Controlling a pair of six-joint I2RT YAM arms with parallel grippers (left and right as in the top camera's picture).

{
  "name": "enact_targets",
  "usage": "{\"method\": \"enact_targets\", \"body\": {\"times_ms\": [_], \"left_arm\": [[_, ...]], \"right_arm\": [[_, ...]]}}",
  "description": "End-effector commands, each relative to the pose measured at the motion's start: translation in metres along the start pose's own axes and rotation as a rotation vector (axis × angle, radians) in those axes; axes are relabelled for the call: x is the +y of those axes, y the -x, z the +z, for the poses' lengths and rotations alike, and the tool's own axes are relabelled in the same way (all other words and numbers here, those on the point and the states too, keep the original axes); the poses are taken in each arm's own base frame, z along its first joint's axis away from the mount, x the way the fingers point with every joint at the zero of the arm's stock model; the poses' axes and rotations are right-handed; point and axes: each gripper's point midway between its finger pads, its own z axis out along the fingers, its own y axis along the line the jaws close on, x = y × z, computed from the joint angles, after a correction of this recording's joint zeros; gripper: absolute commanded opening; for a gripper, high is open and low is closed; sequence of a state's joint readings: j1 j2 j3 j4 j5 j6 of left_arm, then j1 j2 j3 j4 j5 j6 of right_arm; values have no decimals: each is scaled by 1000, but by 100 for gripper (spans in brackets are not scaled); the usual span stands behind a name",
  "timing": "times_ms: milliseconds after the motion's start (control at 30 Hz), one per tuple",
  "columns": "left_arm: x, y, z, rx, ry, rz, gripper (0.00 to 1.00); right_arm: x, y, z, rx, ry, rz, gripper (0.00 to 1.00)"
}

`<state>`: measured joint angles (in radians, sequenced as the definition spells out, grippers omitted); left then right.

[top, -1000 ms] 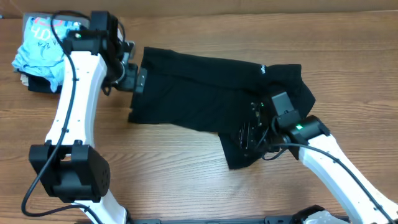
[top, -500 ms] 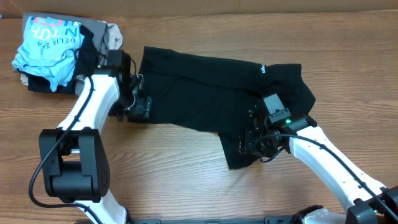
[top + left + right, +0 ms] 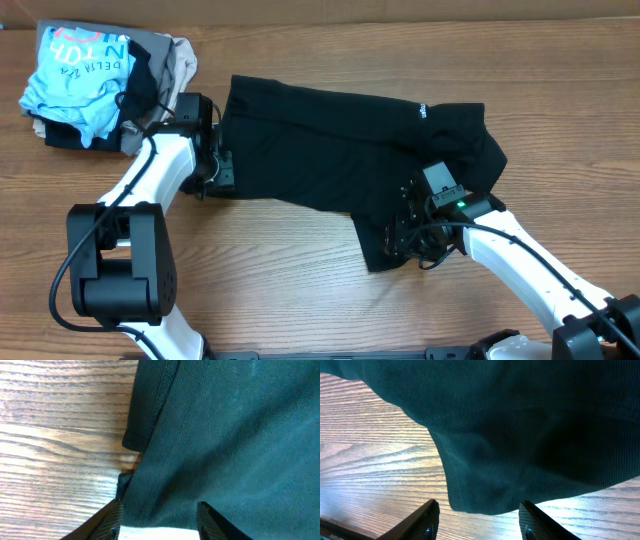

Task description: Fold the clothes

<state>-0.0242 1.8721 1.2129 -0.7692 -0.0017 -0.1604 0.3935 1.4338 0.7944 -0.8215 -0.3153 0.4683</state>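
Note:
The clothes are one black garment lying spread across the middle of the table, with small white lettering near its far edge. My left gripper sits at the garment's near left corner. In the left wrist view the cloth runs between the part-way apart jaws of the left gripper, hem to the left. My right gripper is at the garment's lower flap. In the right wrist view the flap's corner lies on the wood between the spread jaws of the right gripper, untouched.
A pile of other clothes sits at the far left corner, with a light blue printed tee on top and beige and grey garments beside it. Bare wooden table shows in front of the black garment.
My left arm has dropped from above the garment's left edge to its near left corner, and its jaws have narrowed around the cloth. My right gripper has shifted slightly along the lower flap.

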Motion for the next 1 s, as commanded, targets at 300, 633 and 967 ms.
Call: {"method": "enact_targets", "body": {"times_ms": [300, 633, 967], "left_arm": [[7, -7, 11, 4, 26, -72, 4], [7, -8, 11, 8, 26, -79, 4], [8, -8, 11, 9, 27, -78, 4]], "right_arm": [[20, -22, 11, 38, -8, -50, 51], [-2, -36, 39, 37, -240, 69, 50], [-13, -38, 61, 67, -302, 111, 51]]}}
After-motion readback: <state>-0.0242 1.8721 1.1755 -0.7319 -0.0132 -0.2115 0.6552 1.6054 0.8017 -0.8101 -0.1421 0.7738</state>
